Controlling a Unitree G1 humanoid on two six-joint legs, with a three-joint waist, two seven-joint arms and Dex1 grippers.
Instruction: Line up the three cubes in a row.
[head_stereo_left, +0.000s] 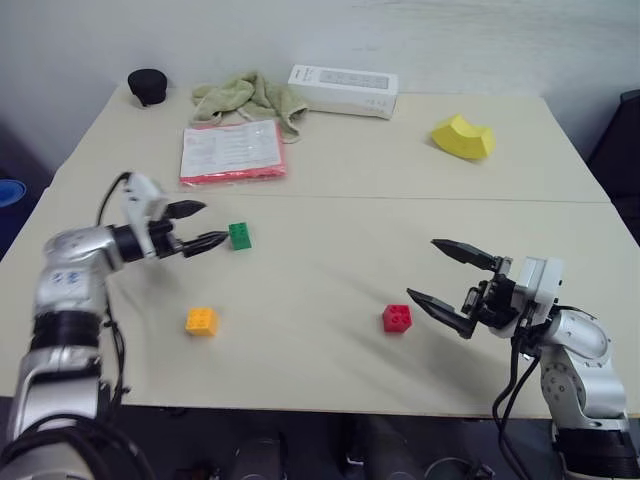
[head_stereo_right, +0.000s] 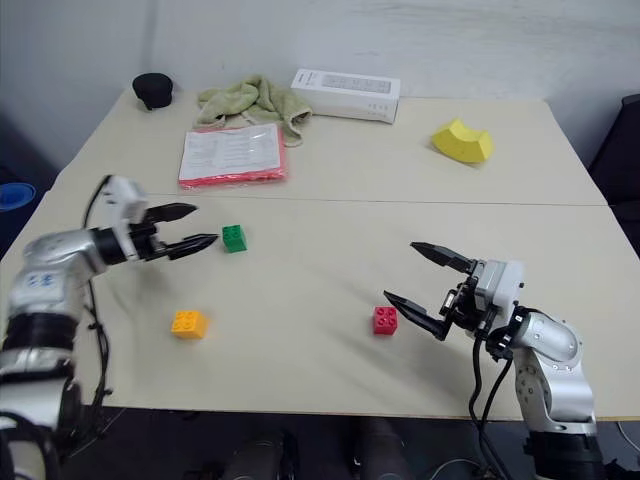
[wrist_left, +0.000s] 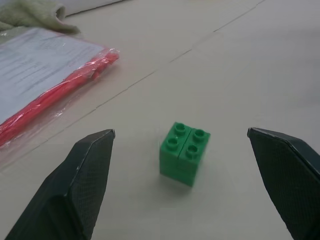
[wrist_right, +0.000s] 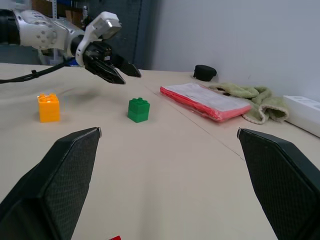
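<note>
Three cubes apart on the bench (head_stereo_left: 330, 390), left tool (head_stereo_left: 197, 227) spread wide just beside green cube (head_stereo_left: 240, 235), right tool (head_stereo_left: 450, 280) released near red cube (head_stereo_left: 397, 318), orange-yellow cube (head_stereo_left: 201, 320) alone.

In the right wrist view you see the red cube (wrist_right: 114, 238) only as a sliver, cut by the picture's edge. The white box (wrist_right: 303, 115) runs off the side of that view, so its far end is lost to you. In the left wrist view the plastic sleeve of papers (wrist_left: 47, 80) and the green cloth (wrist_left: 31, 13) are both cropped, and the print on the papers is too small for you to read. In the head view the lettering on the box is likewise too small to make out.
</note>
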